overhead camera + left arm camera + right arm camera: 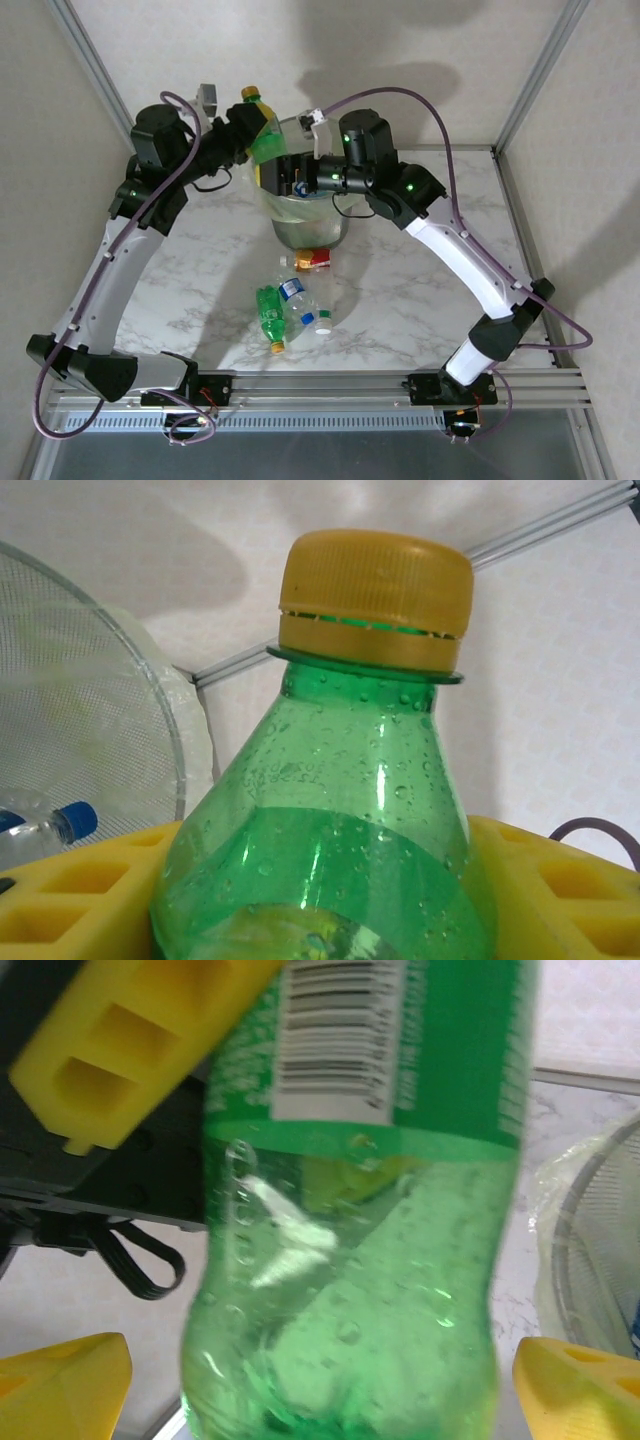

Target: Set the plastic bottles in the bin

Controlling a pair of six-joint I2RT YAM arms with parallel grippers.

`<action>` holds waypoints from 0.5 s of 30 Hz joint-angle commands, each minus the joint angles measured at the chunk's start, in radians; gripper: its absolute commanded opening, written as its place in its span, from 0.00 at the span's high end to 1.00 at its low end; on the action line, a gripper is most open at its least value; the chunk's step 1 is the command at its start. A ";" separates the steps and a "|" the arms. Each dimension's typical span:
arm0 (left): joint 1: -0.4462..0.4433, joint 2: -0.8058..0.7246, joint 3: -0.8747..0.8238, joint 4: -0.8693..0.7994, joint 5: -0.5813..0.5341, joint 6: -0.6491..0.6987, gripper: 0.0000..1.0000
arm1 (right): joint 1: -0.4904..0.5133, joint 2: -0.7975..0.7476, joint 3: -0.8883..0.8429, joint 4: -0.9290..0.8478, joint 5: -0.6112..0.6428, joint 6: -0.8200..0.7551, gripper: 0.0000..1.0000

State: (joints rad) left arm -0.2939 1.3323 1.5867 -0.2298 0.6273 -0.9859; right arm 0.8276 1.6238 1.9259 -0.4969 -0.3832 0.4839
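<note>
bottle (330, 860): green (yellow cap) | bin (310, 232): grey | table (400, 300): white-grey marbling

No words or numbers can be read. The green bottle (350, 1290) carries a white barcode patch (330, 1050) on its label (450, 1050), and the small print beside it is too blurred to read. Faint embossed characters (285, 772) on its shoulder are illegible too.
</note>
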 commanded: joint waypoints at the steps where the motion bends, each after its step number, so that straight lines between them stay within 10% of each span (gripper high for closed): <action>1: -0.006 -0.019 -0.033 0.085 0.044 -0.034 0.45 | 0.015 0.016 0.042 0.021 -0.036 -0.013 0.04; 15: -0.008 -0.020 -0.079 0.190 0.058 -0.091 0.46 | 0.023 0.001 0.006 0.028 0.000 -0.013 0.24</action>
State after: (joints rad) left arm -0.2935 1.3247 1.5196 -0.1215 0.6628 -1.0550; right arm 0.8318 1.6348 1.9362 -0.4976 -0.3717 0.4835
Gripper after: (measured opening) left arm 0.614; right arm 0.773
